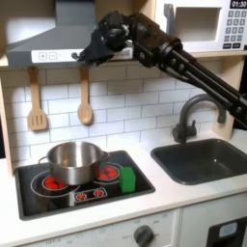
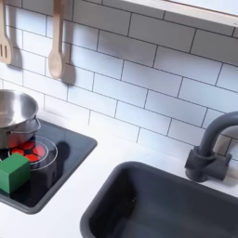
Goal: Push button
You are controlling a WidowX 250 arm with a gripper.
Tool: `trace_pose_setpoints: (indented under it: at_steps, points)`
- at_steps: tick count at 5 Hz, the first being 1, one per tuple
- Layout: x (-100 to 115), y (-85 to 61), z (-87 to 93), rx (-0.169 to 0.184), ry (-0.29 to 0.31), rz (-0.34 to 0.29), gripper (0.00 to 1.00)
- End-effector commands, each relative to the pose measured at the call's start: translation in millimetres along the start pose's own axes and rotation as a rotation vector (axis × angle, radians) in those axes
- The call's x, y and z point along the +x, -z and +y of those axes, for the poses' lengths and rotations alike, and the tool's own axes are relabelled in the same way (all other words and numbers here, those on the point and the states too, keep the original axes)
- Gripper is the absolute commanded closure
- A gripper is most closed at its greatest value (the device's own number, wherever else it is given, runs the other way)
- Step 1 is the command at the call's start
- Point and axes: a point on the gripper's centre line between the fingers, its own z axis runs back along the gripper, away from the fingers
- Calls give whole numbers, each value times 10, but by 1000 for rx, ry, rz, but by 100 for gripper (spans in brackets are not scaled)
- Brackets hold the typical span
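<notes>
In the first exterior view a small white button panel [image 1: 41,55] sits on the front lip of the grey range hood [image 1: 53,37]. My gripper [image 1: 81,54] is at the hood's right end, in front of the panel's right part in the first exterior view and at about its height. Its dark fingers come together in one tip pointing left and slightly down, with nothing held. The black arm [image 1: 183,66] stretches down to the right behind it.
A steel pot [image 1: 73,160] [image 2: 14,112] and a green block [image 1: 127,178] [image 2: 13,172] sit on the black stove [image 1: 58,193]. A wooden spatula [image 1: 37,101] and spoon [image 1: 85,101] hang on the tiled wall. Sink [image 1: 207,159], faucet [image 1: 188,116] and microwave [image 1: 207,24] are on the first exterior view's right.
</notes>
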Motion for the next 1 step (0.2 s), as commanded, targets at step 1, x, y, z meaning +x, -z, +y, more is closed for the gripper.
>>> trace_pose_setpoints:
  at_steps: [1]
  points:
    - [-75, -4, -47, -32, -7, 48, 0]
